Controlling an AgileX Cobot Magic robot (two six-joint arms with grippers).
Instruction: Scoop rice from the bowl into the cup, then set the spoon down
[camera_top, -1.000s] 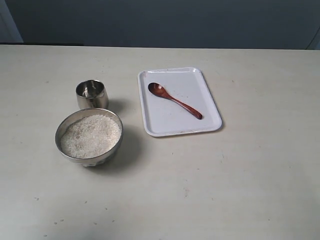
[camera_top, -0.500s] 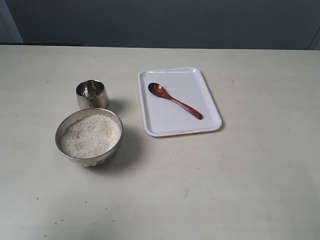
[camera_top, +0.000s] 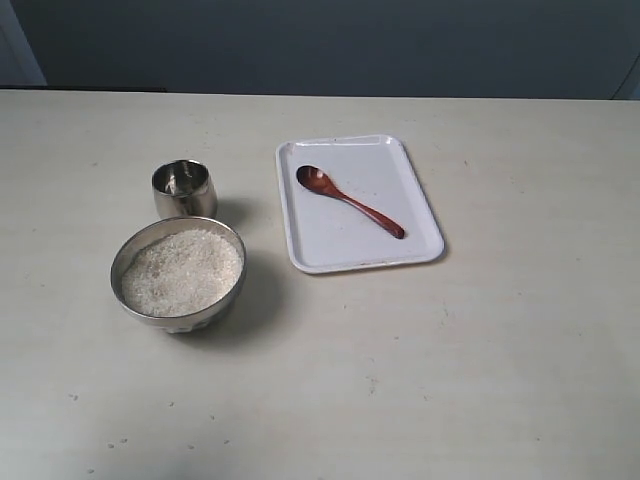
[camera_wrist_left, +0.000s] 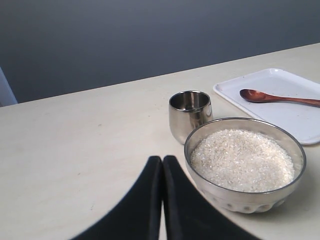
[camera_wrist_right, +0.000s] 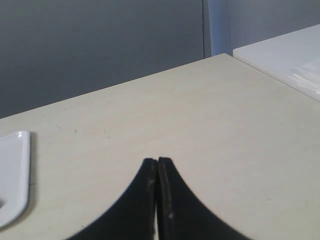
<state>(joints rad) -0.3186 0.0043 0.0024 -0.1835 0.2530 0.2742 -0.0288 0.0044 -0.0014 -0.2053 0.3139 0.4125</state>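
Steel bowl (camera_top: 186, 318), filled with white rice (camera_top: 182, 270), sits nearest on the pale table (camera_top: 450, 350). The small steel cup (camera_top: 184, 188) stands just behind it. To the right, the wooden spoon (camera_top: 352, 203) lies on a white tray (camera_top: 340, 245), its long axis diagonal: scoop toward the far left, handle end toward the near right. The left gripper (camera_wrist_left: 162, 159) and the right gripper (camera_wrist_right: 157, 160) are both pressed closed on nothing.
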